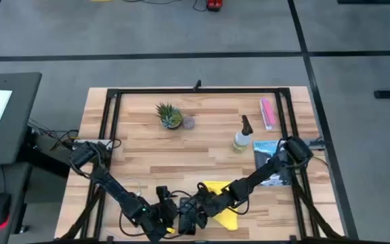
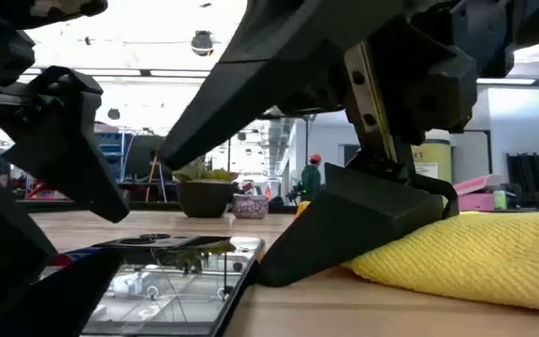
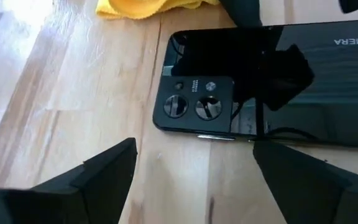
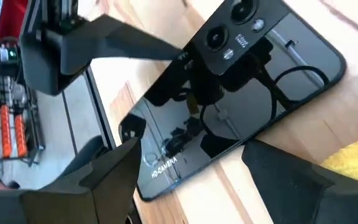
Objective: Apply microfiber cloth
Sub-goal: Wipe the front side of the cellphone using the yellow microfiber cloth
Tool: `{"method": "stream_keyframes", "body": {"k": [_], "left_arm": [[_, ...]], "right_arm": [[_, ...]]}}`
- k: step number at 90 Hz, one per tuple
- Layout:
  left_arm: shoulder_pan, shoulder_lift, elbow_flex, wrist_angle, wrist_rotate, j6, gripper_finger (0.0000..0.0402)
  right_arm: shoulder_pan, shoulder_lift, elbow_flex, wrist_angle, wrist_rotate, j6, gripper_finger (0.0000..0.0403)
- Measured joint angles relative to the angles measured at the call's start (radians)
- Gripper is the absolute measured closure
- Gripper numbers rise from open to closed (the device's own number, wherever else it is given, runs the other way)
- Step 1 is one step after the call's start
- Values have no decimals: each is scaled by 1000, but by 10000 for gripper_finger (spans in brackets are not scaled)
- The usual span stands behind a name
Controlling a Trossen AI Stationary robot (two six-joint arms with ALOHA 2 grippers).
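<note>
yellow microfiber cloth (image 2: 475,257) lies beside the black smartphone (image 3: 266,84), ungrasped; left gripper (image 3: 194,171) and right gripper (image 4: 188,168) both hover spread apart. next, i'd judge: pinch the phone.

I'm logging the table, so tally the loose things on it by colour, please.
Yellow: 1, the cloth
Black: 1, the phone
Pink: 1, the packet
Green: 1, the plant
Clear: 1, the spray bottle
Blue: 1, the booklet
Purple: 1, the cup
Total: 7
</note>
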Motion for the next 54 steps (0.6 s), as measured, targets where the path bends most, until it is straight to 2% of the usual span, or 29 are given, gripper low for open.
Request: {"method": "stream_keyframes", "body": {"k": [15,24,54], "left_arm": [[0,0,0,5,0,-32,89],[2,0,0,5,-14,-56,89],[16,15,1,15,-14,-122,89]], "right_arm": [[-4,-23,-3,6,104,-17,121],[-9,-41,-3,16,130,-19,121],[-6,-40,-1,-10,50,-16,121]]}}
